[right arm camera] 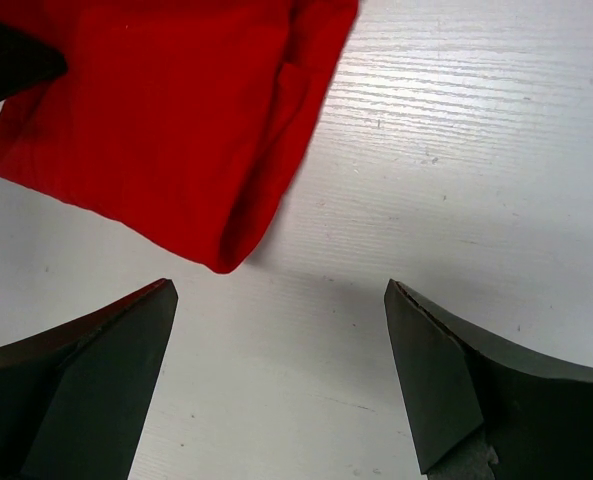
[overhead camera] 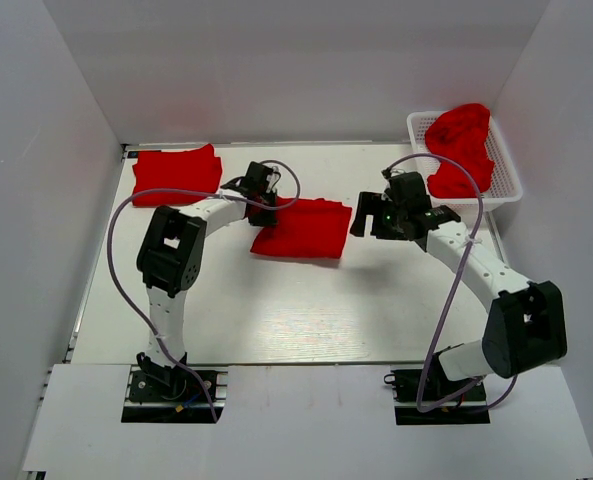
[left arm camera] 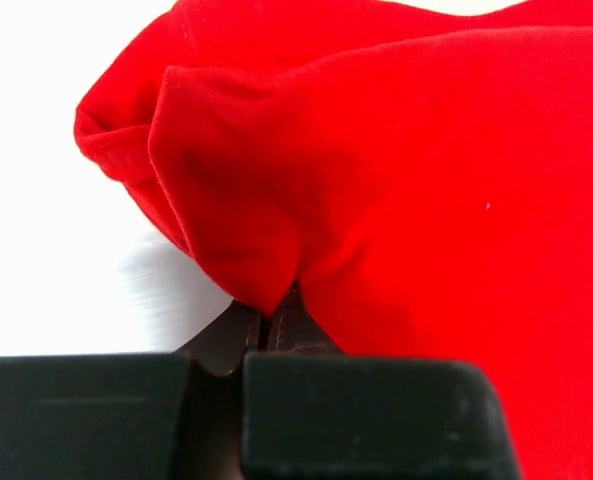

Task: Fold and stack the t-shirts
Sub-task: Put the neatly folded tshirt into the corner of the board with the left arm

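A white desk (overhead camera: 306,320) fills most of the top view, closed in by plain white walls (overhead camera: 306,70) on three sides. Two arms are bolted at its near edge: the left arm (overhead camera: 171,250) reaches up and to the right, and the right arm (overhead camera: 486,275) reaches up and to the left, so both point toward the middle of the desk.

One white lattice basket (overhead camera: 507,172) sits at the far right corner. A crumpled heap of t-shirts (overhead camera: 461,145) lies in it and rises above its rim; how many make up the heap cannot be told.

Two more lots of red cloth lie on the desk itself. The far-left t-shirt (overhead camera: 176,172) lies folded flat in the far left corner, and whether it is one garment or a stack cannot be told. The middle t-shirt (overhead camera: 301,230) lies folded as a rough rectangle near the centre, well apart from the other two lots.

The left end effector (overhead camera: 263,215) is at the left edge of the middle t-shirt. In the left wrist view its fingers (left arm camera: 376,420) are pressed together, with a fold of the red cloth pinched between the tips.

The right end effector (overhead camera: 368,222) hangs just beside the right edge of the same shirt. In the right wrist view its jaws are spread wide over bare desk and hold nothing.
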